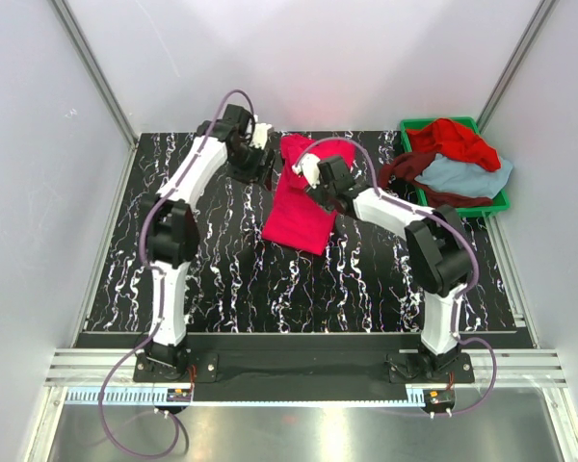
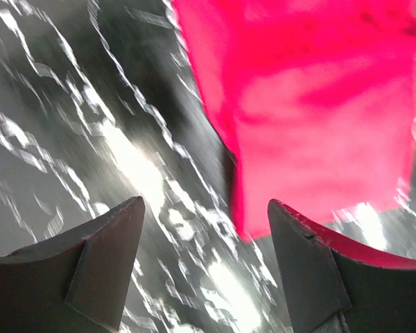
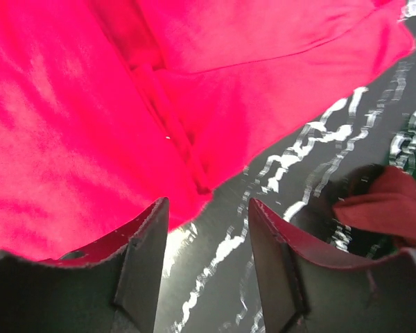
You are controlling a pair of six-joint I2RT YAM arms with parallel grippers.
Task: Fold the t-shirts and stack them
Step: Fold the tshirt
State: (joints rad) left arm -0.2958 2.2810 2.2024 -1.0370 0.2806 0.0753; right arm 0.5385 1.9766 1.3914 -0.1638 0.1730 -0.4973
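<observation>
A crimson-pink t-shirt (image 1: 306, 195) lies folded into a long strip on the black marbled table, running from the back edge toward the middle. My left gripper (image 1: 263, 164) hangs at its upper left edge, open with only table between the fingers; the left wrist view shows the shirt (image 2: 312, 118) just ahead and to the right. My right gripper (image 1: 313, 181) hovers over the shirt's upper right part, open and empty, with the cloth (image 3: 125, 104) just beyond its fingertips. Other t-shirts sit in the green bin: a bright red one (image 1: 453, 141), a light blue-grey one (image 1: 467, 176) and a dark maroon one (image 1: 405, 171).
The green plastic bin (image 1: 499, 201) stands at the back right corner of the table. The maroon cloth spills over the bin's left rim onto the table. White walls with metal rails enclose the table on three sides.
</observation>
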